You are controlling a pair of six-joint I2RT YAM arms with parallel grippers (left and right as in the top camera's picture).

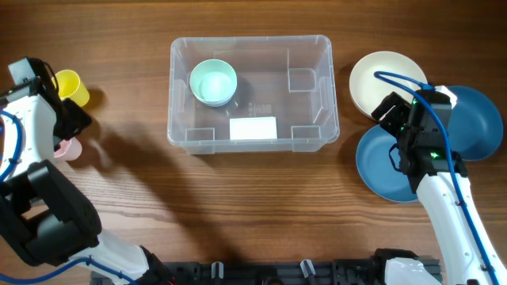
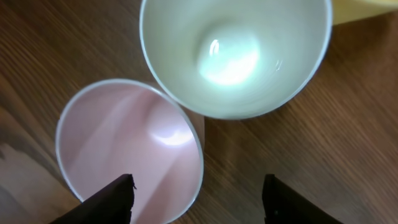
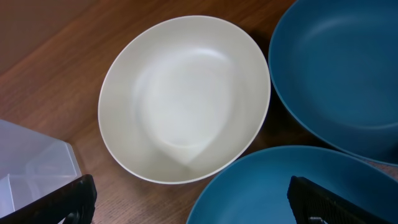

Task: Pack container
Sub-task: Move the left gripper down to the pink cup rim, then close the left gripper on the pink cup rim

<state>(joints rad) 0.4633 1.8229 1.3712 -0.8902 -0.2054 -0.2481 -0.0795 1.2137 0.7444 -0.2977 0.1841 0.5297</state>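
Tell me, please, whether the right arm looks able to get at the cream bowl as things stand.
Probably yes: the right tool hangs open above the cream bowl, which is empty and uncovered. The blue bowls sit close beside it, so one rim may be tight.

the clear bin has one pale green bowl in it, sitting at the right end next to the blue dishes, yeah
Not quite. There is one pale green bowl in the clear bin, but it sits at the left end, away from the blue dishes, not the right end. The overhead view shows it.
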